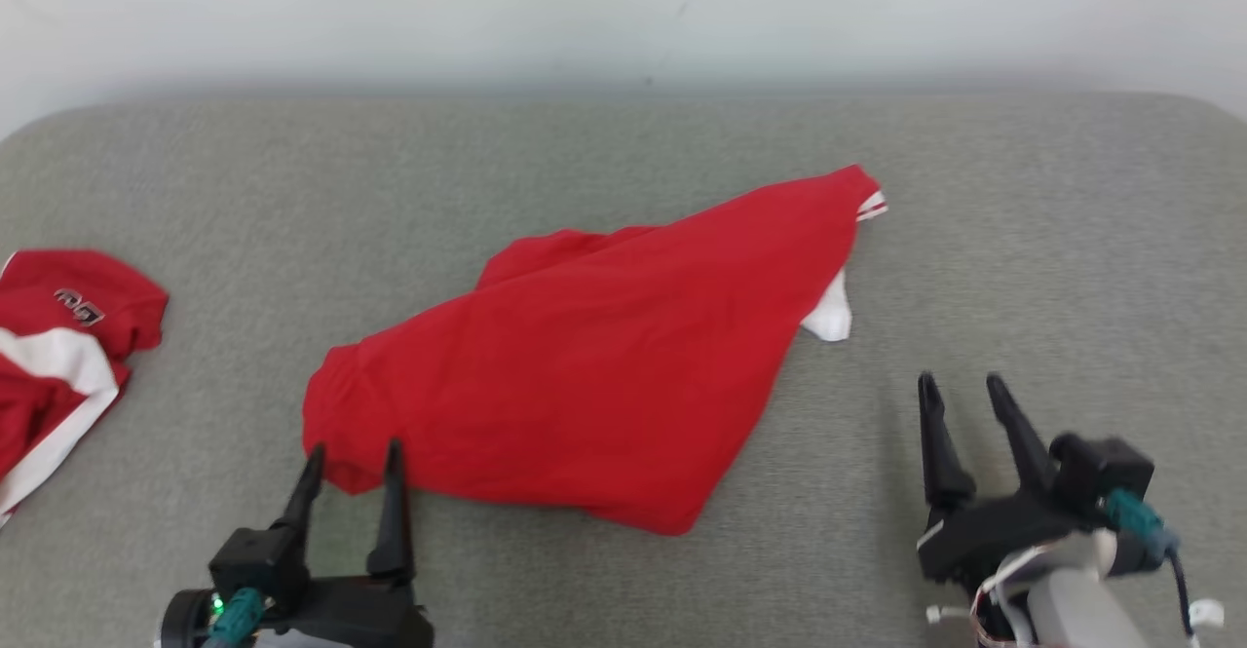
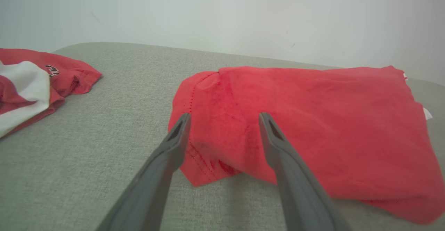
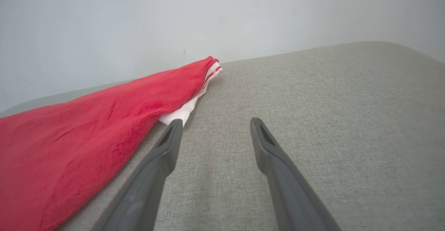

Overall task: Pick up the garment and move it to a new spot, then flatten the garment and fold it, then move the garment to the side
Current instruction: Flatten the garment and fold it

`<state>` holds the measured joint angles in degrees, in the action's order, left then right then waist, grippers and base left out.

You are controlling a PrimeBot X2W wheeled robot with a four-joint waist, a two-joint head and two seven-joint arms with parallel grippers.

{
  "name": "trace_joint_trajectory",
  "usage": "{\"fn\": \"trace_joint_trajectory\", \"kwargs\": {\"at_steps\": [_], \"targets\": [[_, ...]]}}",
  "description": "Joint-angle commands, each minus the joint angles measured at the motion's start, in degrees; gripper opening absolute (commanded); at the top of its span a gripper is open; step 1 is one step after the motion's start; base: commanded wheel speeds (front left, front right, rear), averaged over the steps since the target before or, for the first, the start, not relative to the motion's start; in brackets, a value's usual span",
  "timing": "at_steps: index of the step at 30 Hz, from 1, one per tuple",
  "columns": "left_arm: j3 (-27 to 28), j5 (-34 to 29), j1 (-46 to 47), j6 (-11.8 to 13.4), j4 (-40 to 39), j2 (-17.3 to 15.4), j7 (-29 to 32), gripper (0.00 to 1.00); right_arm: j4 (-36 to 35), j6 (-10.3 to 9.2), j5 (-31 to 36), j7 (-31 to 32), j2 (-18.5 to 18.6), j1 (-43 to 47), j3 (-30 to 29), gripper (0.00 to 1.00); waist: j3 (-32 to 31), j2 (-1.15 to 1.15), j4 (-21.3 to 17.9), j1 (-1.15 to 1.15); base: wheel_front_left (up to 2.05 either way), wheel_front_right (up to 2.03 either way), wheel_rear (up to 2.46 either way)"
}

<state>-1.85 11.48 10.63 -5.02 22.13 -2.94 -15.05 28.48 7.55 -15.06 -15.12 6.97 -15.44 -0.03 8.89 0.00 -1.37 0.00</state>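
Starting nearest you, your left pincer [image 1: 356,448] [image 2: 225,114] has its fingers spread wide and grips nothing. The near corner of the red shirt [image 1: 585,375] [image 2: 313,120] lies in the gap between them, but you cannot tell whether the tips touch the cloth. Your right pincer [image 1: 960,377] [image 3: 216,120] is just as wide open and empty, over the bare grey cushion [image 1: 1023,239]. The shirt's white patch lies just ahead of its left finger, apart from it. From the left pincer the shirt spreads away and rightward to a striped cuff. Well to that pincer's left lies a second red-and-white garment [image 1: 58,336] [image 2: 34,81]. Beyond everything stands a pale wall [image 1: 623,5].
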Motion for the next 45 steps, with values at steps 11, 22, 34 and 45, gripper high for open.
{"fn": "trace_joint_trajectory", "kwargs": {"at_steps": [11,22,34,45], "targets": [[-7.8,4.4,-0.9,3.1,-3.8,0.1,-0.2,1.0,9.5,-0.13,-0.9,0.0,3.2,-10.7,1.9,1.0,6.9,0.0,9.0,0.0,0.0,0.0,0.0],[-9.0,5.4,-0.4,4.4,-5.4,0.1,-0.2,1.0,17.8,-0.13,-1.2,0.0,4.5,-14.6,2.0,0.0,8.5,0.0,10.9,0.0,0.0,0.0,0.0],[-8.3,4.6,-2.2,3.6,-4.5,0.0,-0.2,1.0,-1.5,-0.13,-0.1,0.0,8.4,-10.8,-6.2,0.0,4.2,0.0,6.9,0.0,0.0,0.0,0.0],[-7.7,4.4,-7.2,2.5,-2.2,0.1,-0.2,1.0,-14.9,-0.13,-2.5,0.0,9.5,-13.7,-2.4,0.0,-5.0,0.0,3.3,0.0,0.0,0.0,0.0]]}}
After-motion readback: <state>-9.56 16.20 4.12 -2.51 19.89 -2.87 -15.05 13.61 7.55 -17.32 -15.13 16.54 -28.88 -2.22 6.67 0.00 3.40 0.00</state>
